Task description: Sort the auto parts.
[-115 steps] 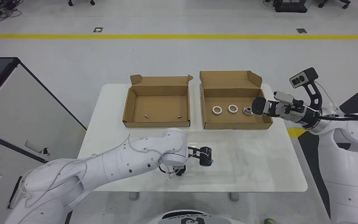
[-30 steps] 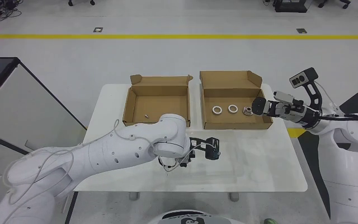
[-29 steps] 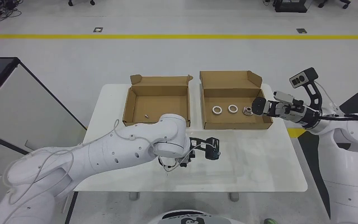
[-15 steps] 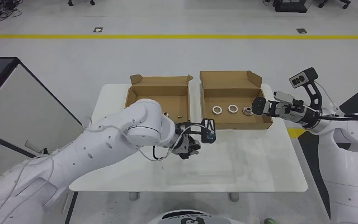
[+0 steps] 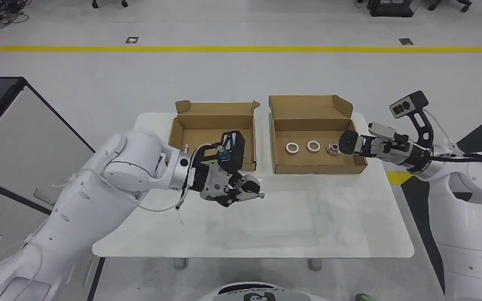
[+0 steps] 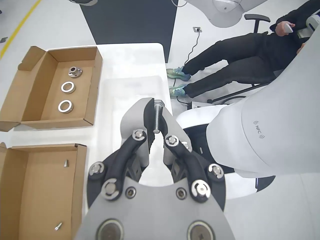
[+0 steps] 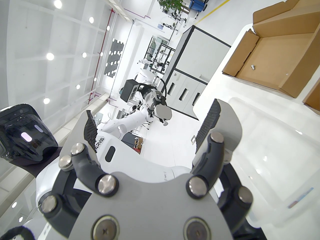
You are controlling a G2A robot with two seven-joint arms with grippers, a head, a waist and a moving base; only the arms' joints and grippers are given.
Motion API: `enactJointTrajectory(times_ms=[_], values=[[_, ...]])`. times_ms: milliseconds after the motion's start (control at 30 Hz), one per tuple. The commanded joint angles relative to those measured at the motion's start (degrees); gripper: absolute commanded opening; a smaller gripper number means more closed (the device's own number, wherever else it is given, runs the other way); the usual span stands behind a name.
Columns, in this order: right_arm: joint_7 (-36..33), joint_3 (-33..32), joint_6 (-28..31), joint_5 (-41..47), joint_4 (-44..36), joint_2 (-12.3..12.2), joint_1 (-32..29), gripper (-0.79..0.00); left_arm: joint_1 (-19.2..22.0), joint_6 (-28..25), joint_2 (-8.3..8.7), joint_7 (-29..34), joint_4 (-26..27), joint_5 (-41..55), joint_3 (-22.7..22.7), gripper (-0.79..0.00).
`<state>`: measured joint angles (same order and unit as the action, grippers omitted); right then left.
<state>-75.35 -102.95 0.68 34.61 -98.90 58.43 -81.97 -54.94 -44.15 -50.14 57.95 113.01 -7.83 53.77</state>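
Left wrist view shows my left tool [image 6: 154, 107] clamped on a threaded bolt [image 6: 157, 119], above the white bench [image 6: 130, 58] near the cardboard box [image 6: 37, 188] holding two small fasteners [image 6: 65, 163]. My right tool [image 7: 151, 112] gapes wide and holds nothing. It sits at the edge of the other box [image 6: 82, 93] — two rings [image 6: 68, 87] and a flanged hub [image 6: 74, 72] lie inside.

No readable print on the left box [image 5: 192, 143], right box [image 5: 312, 128] or table [image 5: 354, 218] (tray sticker [image 7: 299, 197] illegible)
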Motion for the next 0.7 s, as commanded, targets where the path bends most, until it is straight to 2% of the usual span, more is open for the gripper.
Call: enactJointTrajectory(times_ms=[0,200,267,467,567,667], values=[[0.00,0.00,0.00,0.00,0.00,0.00,0.00,0.000,0.05,0.07,-0.02,0.02,-0.02,-0.01,-0.09,-0.785],[0.00,0.00,0.00,0.00,0.00,0.00,0.00,0.000,-0.26,0.54,-0.05,-0.65,0.00,-0.14,-0.13,-0.785],[0.00,0.00,0.00,0.00,0.00,0.00,0.00,0.000,-0.93,1.61,-0.16,-3.98,0.42,-1.82,0.53,-0.785],[0.00,0.00,0.00,0.00,0.00,0.00,0.00,0.000,-2.30,1.76,-0.82,-17.95,-0.91,2.32,3.38,-0.785],[0.00,0.00,0.00,0.00,0.00,0.00,0.00,0.000,-2.51,0.26,-1.26,-22.35,-1.41,6.62,3.41,-0.785],[0.00,0.00,0.00,0.00,0.00,0.00,0.00,0.000,-2.17,-2.28,-1.72,-24.17,-2.04,12.41,2.47,-0.785]])
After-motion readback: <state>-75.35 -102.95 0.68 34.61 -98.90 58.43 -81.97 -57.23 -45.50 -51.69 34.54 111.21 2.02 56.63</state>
